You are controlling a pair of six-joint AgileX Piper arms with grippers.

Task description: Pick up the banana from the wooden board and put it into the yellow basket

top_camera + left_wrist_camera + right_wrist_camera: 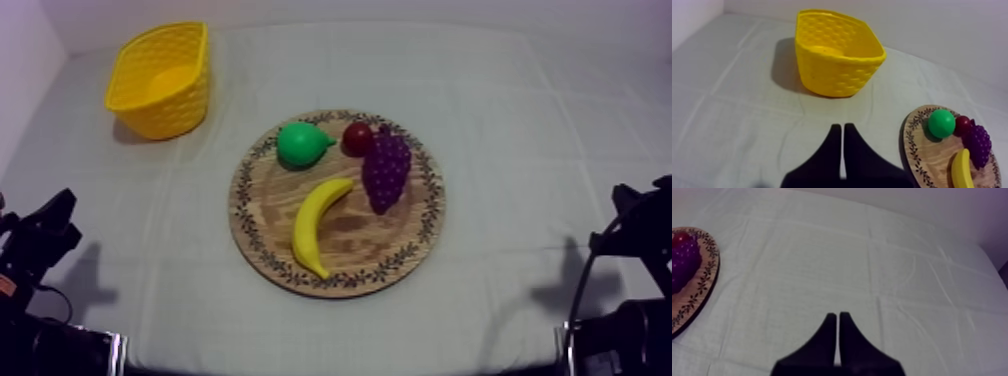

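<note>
The banana [318, 226] lies flat on the wooden board [262, 225], in its nearer half. It is a smooth yellow crescent with one tip near the board's centre and the other toward the near rim, and it touches no other fruit. From the left wrist camera just one end of it shows, the rest cut off by the frame's edge. Behind it sit the pear [300, 145], green and glossy with a short stem, the small red fruit [357, 137], and the bunch of grapes [386, 170], purple and knobbly. The bunch overlaps the red fruit's side, so whether they touch is hard to tell. The board is round, with visible grain and a dark leafy pattern around its rim. The yellow basket [178, 112] stands well apart at the far left, moulded in a woven pattern with a flared oval rim; its near wall hides part of its floor. The left gripper [842, 131] hangs at the far left, in front of the basket and well left of the board, its black fingers pressed together into a narrow wedge, grasping nothing. The right gripper [838, 317] is likewise clenched on nothing, over the creased grey-white cloth beside the board's edge
</note>
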